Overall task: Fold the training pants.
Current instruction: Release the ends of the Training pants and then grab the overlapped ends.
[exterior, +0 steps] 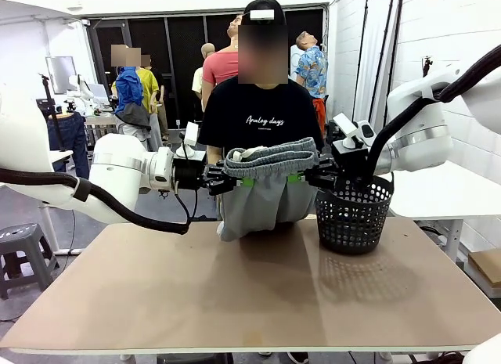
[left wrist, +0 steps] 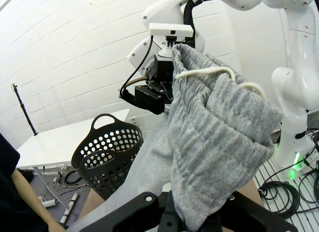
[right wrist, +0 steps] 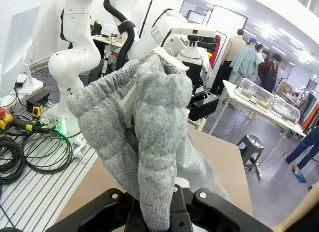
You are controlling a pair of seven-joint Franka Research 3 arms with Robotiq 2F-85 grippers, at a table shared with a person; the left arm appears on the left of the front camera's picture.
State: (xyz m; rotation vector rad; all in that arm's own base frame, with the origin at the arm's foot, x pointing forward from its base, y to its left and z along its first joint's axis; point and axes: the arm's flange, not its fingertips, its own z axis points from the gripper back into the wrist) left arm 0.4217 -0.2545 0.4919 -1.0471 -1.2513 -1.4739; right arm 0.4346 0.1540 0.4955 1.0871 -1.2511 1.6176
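Note:
The light grey training pants point(exterior: 262, 188) hang in the air above the far half of the table, their gathered waistband stretched between both grippers and the legs drooping down to the tabletop. My left gripper point(exterior: 235, 178) is shut on the waistband's left end, and the pants point(left wrist: 219, 142) bulge out from between its fingers in the left wrist view. On the right end my right gripper point(exterior: 307, 176) is shut too, with the bunched pants point(right wrist: 149, 142) rising from its fingers. A white drawstring point(left wrist: 209, 72) lies over the waistband.
A black mesh basket point(exterior: 354, 215) stands on the table's far right, just below my right gripper. A person in a black T-shirt point(exterior: 262, 117) stands behind the pants at the far edge. The brown tabletop point(exterior: 250, 293) stretches toward me.

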